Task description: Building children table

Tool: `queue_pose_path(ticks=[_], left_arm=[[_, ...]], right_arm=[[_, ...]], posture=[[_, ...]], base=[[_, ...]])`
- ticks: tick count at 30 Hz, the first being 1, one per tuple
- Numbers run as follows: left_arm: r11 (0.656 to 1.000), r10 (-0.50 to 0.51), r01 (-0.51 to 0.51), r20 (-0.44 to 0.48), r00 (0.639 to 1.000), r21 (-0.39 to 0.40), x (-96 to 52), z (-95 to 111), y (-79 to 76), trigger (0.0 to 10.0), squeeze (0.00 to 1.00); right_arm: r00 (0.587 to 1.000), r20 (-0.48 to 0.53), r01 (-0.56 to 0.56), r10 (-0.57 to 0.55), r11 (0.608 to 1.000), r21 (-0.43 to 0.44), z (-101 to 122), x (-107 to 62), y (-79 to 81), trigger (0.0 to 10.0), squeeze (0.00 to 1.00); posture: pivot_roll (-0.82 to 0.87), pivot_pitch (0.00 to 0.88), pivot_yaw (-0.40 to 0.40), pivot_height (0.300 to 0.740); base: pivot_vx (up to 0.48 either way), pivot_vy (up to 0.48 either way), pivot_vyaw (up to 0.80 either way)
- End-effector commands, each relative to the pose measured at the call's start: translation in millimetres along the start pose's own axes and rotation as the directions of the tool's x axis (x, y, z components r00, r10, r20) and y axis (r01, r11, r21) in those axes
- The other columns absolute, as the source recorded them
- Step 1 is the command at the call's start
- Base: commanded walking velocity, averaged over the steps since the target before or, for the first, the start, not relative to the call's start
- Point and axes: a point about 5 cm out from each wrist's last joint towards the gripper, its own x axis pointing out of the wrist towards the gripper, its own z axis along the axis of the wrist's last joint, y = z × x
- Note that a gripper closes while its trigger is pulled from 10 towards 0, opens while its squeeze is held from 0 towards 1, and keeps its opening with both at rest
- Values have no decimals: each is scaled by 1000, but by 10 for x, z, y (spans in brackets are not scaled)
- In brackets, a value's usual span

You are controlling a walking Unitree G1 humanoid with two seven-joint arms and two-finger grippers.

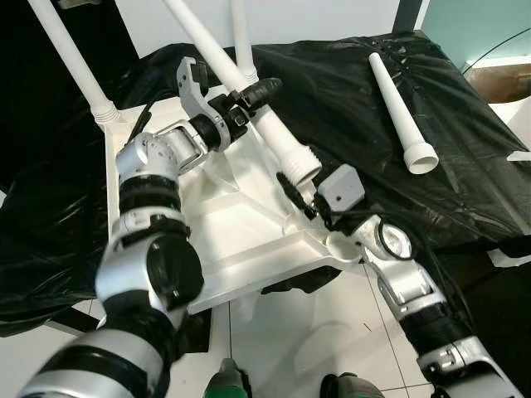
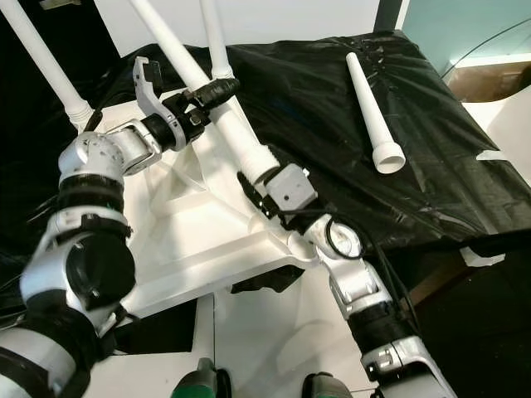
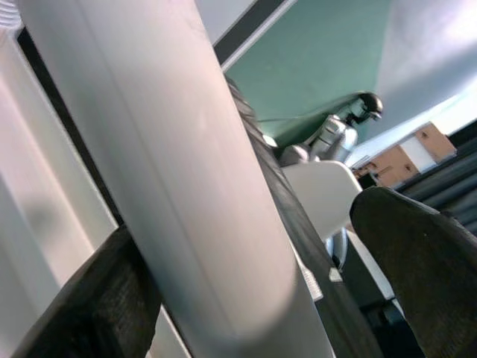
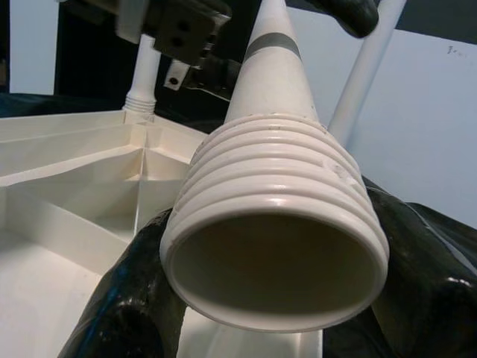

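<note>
White legs already stand in two corners of the upturned tabletop [image 1: 241, 240]; the right end effector [image 1: 303, 186] clamps the third leg [image 1: 265, 124] above its socket, the left end effector open around it, a fourth leg [image 1: 398, 108] waiting on black sheeting [image 1: 348, 91].

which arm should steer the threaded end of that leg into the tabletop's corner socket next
Right, probably. The right gripper holds the leg at its threaded end, just above the tabletop corner socket. The left gripper is open around the leg higher up the shaft, better for steadying.

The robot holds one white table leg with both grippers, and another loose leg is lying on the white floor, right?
Not quite. The loose leg lies on the black plastic sheet, as the left eye view shows. Only the right gripper holds the one white leg; the left gripper is open around it.
</note>
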Motion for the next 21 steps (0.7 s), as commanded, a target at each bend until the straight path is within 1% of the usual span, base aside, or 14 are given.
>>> queue_pose_path(ticks=[1, 7, 8, 13, 15, 16, 17, 18, 20, 21], left_arm=[[1000, 13, -13, 39, 999, 4, 52, 92, -43, 10000, 0], [999, 46, -47, 48, 998, 5, 92, 110, -46, 10000, 0], [998, 62, -62, 50, 997, 1, 98, 114, -37, 0, 0], [996, 84, -83, 53, 995, -6, 106, 120, -21, 0, 0], [993, 112, -113, 42, 993, 38, 113, 79, 9, 0, 0], [993, 112, -113, 42, 993, 38, 113, 79, 9, 0, 0], [991, 120, -122, 43, 992, 49, 125, 68, 9, 0, 0], [989, 129, -132, 47, 990, 62, 134, 69, 8, 0, 0], [987, 131, -135, 58, 990, 87, 153, 90, -17, 0, 0], [987, 131, -135, 58, 990, 87, 153, 90, -17, 0, 0]], right_arm=[[999, -8, -51, 51, 999, -6, -26, -21, 122, 10000, 0], [998, -16, -55, 54, 998, -13, -49, -30, 135, 10000, 0], [998, -21, -52, 52, 999, -16, -60, -37, 138, 10000, 0], [998, -27, -49, 48, 999, -21, -73, -46, 142, 10000, 0], [998, -48, -36, 35, 999, -23, -110, -55, 142, 10000, 0], [998, -48, -36, 35, 999, -23, -110, -55, 142, 10000, 0], [998, -58, -26, 25, 999, -21, -127, -58, 137, 10000, 35], [998, -64, -18, 18, 1000, -11, -139, -61, 135, 10000, 1000], [997, -71, -4, 5, 1000, 9, -150, -65, 130, 10000, 1000], [997, -71, -4, 5, 1000, 9, -150, -65, 130, 10000, 1000]], posture=[[25, 49, 57, 740], [15, 45, 65, 740], [12, 41, 74, 740], [12, 41, 74, 740], [12, 34, 84, 740], [12, 34, 84, 740], [12, 34, 84, 740], [13, 29, 84, 740], [10, 27, 88, 740], [10, 27, 88, 740]], base=[[0, 0, 0], [0, 0, 0], [0, 0, 0], [0, 0, 0], [0, 0, 0], [0, 0, 0], [0, 0, 0], [0, 0, 0], [0, 0, 0], [0, 0, 0]])
